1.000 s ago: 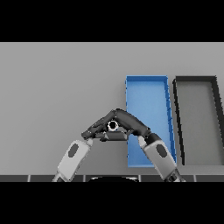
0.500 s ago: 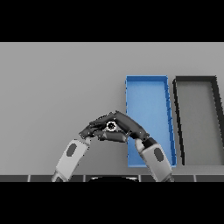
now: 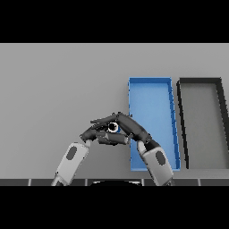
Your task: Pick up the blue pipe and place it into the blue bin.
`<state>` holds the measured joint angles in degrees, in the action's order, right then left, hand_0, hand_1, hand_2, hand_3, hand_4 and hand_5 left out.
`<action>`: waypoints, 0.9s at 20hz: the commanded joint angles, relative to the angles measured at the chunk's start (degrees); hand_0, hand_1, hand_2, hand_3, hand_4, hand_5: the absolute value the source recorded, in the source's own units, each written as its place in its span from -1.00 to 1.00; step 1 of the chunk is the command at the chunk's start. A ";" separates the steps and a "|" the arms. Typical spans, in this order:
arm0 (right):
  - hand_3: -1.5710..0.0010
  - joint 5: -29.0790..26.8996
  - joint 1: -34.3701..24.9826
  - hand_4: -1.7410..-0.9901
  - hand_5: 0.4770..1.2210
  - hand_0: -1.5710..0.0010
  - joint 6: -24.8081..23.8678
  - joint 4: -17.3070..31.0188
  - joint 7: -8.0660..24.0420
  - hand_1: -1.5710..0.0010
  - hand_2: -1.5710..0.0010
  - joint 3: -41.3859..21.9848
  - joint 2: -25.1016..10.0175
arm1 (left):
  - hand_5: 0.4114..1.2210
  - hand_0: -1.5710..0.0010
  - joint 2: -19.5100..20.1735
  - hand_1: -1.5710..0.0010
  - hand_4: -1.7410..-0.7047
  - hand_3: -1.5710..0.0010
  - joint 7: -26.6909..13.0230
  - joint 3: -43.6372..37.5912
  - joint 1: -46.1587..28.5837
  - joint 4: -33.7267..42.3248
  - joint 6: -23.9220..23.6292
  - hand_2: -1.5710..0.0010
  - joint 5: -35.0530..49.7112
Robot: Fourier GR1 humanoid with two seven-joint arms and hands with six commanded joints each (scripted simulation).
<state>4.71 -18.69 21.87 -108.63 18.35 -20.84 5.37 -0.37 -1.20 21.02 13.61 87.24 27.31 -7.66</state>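
Note:
The blue pipe [image 3: 113, 128] shows only as a small blue and white ring end, just left of the blue bin [image 3: 150, 80]. My right hand [image 3: 132, 129] reaches in from the lower right across the bin's left wall. Its fingers and thumb are curled round the pipe and hide most of it. My left hand [image 3: 91, 133] comes in from the lower left, its fingers fairly straight and touching the right hand's fingertips beside the pipe. The bin holds nothing that I can see.
A black bin [image 3: 200, 81] of the same long shape stands right of the blue one. The grey table [image 3: 58, 89] stretches to the left and far side of the hands.
Both arms have drifted slightly left, the right forearm most. The pipe moved a little left with the hands, which stay joined around it.

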 commanded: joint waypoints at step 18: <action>-1.00 -21.54 -23.21 -0.35 1.00 -1.00 -8.99 -4.31 16.23 -1.00 -1.00 21.92 -1.64 | -0.85 1.00 -0.71 1.00 0.52 1.00 -3.89 -0.04 -1.28 -0.24 -1.71 1.00 -0.66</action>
<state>-16.72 -41.97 12.78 -112.92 34.47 1.17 3.65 -1.06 -5.02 20.97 12.32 87.00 25.60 -8.31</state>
